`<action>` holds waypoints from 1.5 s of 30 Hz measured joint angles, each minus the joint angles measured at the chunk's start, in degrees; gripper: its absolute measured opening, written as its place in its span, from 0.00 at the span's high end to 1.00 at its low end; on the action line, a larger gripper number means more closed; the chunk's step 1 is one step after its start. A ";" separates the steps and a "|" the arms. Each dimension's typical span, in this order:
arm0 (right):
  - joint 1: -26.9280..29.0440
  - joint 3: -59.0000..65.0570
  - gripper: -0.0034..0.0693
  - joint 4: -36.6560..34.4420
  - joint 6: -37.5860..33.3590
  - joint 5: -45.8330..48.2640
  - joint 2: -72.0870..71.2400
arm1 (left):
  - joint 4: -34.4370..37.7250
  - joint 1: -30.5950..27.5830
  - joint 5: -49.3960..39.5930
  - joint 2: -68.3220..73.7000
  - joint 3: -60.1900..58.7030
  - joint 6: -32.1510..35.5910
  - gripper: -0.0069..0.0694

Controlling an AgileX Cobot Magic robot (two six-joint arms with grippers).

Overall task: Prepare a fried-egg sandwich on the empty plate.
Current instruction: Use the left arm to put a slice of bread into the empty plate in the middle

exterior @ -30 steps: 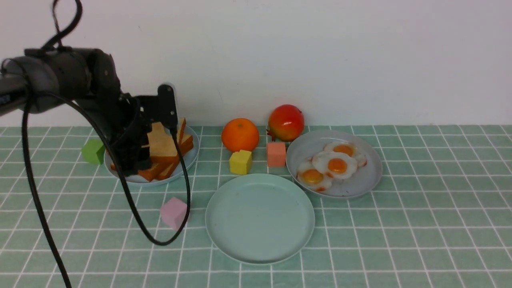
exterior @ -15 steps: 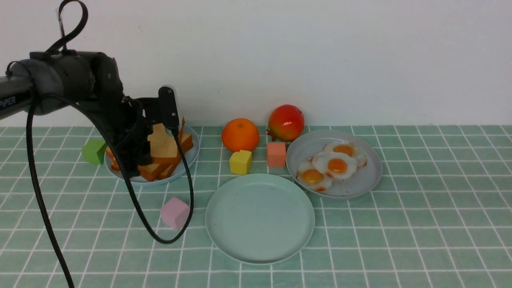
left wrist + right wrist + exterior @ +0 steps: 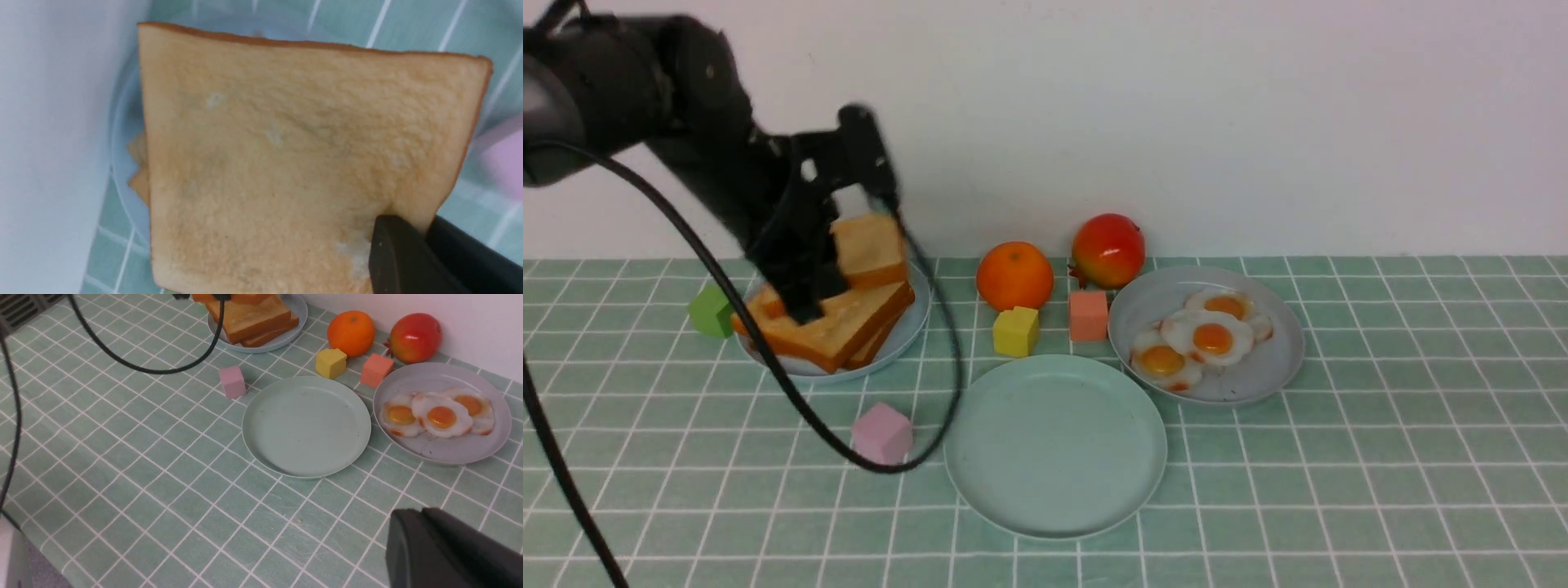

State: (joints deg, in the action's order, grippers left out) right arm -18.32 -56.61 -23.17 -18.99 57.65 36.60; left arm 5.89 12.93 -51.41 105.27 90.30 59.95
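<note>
Mint-tiled cloth covers the table (image 3: pixel 1380 490), which backs onto a plain white wall. The left gripper (image 3: pixel 408 222) is clamped on one corner of a toast slice (image 3: pixel 870 249), with one finger on the near face and the other behind. The slice hangs in the air. Directly below the gripper is the pale blue plate (image 3: pixel 907 331), where the rest of the toast (image 3: pixel 837 331) lies stacked.

The mint-green plate (image 3: pixel 1054 445) sits well off to this gripper's right and nearer the robot, and it is bare. Further right again, three fried eggs (image 3: pixel 1205 339) overlap on the grey plate (image 3: pixel 1258 376), untouched.

Only a dark part of the right gripper (image 3: pixel 441 543) shows, high over the table on the near side of the egg plate. I cannot tell whether its jaws are apart or together, and nothing is seen in them.

By my reading the job is barely begun. The first slice is in hand but not yet carried across. After that an egg must go on it, and a second slice on top.
</note>
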 joint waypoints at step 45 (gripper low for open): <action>0.00 0.00 0.85 0.65 4.74 0.47 3.86 | -14.99 30.95 7.38 -5.26 -8.94 -48.35 0.22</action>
State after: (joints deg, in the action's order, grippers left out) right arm -18.32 -56.61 -22.52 -14.26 58.12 40.46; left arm -9.09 43.89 -44.03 100.01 81.36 11.60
